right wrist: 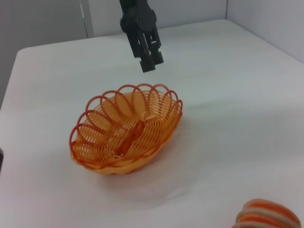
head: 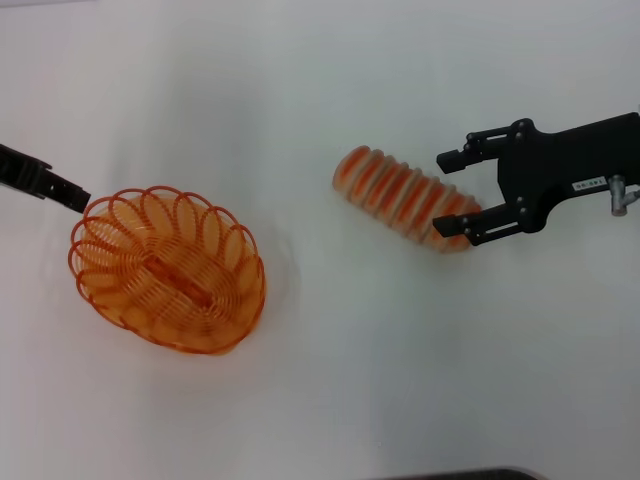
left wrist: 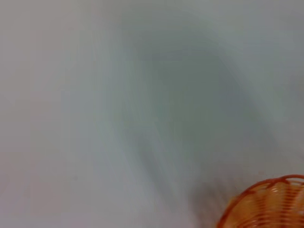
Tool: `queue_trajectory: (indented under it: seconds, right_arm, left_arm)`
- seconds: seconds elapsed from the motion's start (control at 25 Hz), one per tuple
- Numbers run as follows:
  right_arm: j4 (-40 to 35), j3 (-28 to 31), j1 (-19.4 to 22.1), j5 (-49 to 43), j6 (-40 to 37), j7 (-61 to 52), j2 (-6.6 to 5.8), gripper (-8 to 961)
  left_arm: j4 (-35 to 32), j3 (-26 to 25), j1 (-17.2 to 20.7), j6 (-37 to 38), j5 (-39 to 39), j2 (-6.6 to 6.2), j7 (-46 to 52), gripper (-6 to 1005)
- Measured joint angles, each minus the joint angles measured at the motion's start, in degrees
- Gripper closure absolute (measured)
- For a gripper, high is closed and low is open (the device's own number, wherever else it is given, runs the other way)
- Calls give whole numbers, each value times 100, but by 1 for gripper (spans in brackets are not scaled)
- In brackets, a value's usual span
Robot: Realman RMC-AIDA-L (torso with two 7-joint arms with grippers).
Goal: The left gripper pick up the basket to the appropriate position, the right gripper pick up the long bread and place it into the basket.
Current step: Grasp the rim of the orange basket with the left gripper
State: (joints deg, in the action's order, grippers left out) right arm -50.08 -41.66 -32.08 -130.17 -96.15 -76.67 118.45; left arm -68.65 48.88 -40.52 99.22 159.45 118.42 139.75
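One finger above bread [head: 405, 197] end | right gripper [head: 450, 195] wide open, empty | loaf runs toward basket [head: 168, 268] | left gripper [head: 76, 198] at rim, opening unclear

We see a white table [head: 320, 400] filling the head view, its surface smooth and evenly lit, with soft grey shadows spreading across it. At the bottom edge of that view a dark curved strip [head: 470, 474] cuts in. In the right wrist view the tabletop ends in a rounded far corner, and behind it stands a pale grey wall [right wrist: 190, 9] with a vertical seam. A darker grey panel [right wrist: 42, 19] rises beyond the table's far side, and another pale wall [right wrist: 270, 19] flanks it.
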Motion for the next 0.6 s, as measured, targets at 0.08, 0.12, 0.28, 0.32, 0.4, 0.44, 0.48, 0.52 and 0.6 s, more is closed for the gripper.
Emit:
queue_trajectory:
  seconds: [0.08,0.12,0.28,0.32,0.4,0.44,0.48,0.52,0.6]
  right_arm:
    - [0,-1,8,0,16,31,13,133]
    - [0,-1,12,0,23,39,16,133]
    - [0,0,18,0,38,69,22,133]
    - [0,0,18,0,44,74,21,133]
    - [-1,0,18,0,51,80,21,133]
    - [-1,0,18,0,52,85,21,133]
    - [-1,0,18,0,53,88,20,133]
    - [-1,0,18,0,53,90,20,133]
    - [-1,1,18,0,53,97,20,134]
  left_arm:
    - [16,153,-36,-122,253,72,121,427]
    - [21,188,-46,-145,297,88,145,427]
    - [29,350,-86,-157,353,150,233,426]
    - [28,383,-90,-157,358,157,241,426]
    - [28,445,-93,-159,375,179,249,426]
    - [30,459,-94,-163,378,191,251,426]
    - [32,467,-94,-168,378,202,253,426]
    - [34,479,-95,-173,379,217,254,425]
    - [49,497,-97,-181,380,240,255,425]
